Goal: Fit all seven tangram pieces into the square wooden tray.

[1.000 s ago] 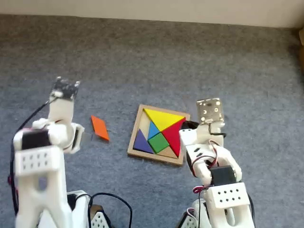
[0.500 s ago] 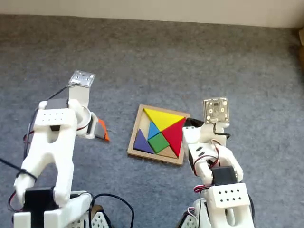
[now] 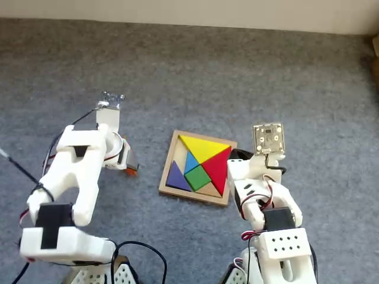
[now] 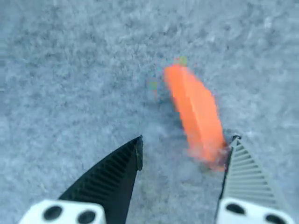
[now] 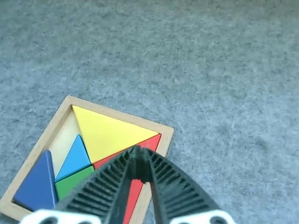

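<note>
Six pieces [image 3: 203,148] lie in the tray [image 3: 190,197], the orange piece [image 4: 196,112] lies left of it between my left pincer [image 4: 187,138], which stands apart, and my right pincer [image 5: 139,151] is pressed together.

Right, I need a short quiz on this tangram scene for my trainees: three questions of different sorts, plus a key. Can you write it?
1. True or false: the orange piece already lies inside the wooden tray.
2. Multiple choice: the left gripper is
A) shut on the orange piece
B) open, with the end of the orange piece between its fingers
C) shut above the tray
3. Fill the gap: the large triangle next to the red triangle in the tray is coloured ___.

Key: 1 false; 2 B; 3 yellow.
</note>
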{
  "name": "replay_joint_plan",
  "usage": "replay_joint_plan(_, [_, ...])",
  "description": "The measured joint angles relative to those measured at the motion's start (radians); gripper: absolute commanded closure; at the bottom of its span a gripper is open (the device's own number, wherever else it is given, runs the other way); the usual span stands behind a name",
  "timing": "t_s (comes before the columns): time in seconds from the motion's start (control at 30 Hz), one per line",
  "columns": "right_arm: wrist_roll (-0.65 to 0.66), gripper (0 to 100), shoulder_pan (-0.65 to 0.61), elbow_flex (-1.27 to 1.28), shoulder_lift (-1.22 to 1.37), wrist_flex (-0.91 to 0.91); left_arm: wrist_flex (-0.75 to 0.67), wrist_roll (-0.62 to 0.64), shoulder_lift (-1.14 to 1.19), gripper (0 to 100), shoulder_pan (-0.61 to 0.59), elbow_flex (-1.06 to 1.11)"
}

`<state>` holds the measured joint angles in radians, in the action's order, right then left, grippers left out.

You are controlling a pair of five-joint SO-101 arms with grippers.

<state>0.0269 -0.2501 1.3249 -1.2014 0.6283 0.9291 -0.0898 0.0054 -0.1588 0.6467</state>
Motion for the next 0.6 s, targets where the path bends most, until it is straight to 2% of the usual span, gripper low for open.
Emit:
replay_joint_plan(0.17, [0.000,99.2,0.000,0.000,0.000,0.000,-0.003,-0.003,0.049,82,-0.002,-0.041])
replay_joint_plan(0.6, [0.000,99.2,0.000,0.000,0.000,0.000,-0.005,-0.029,0.057,83,0.009,-0.051])
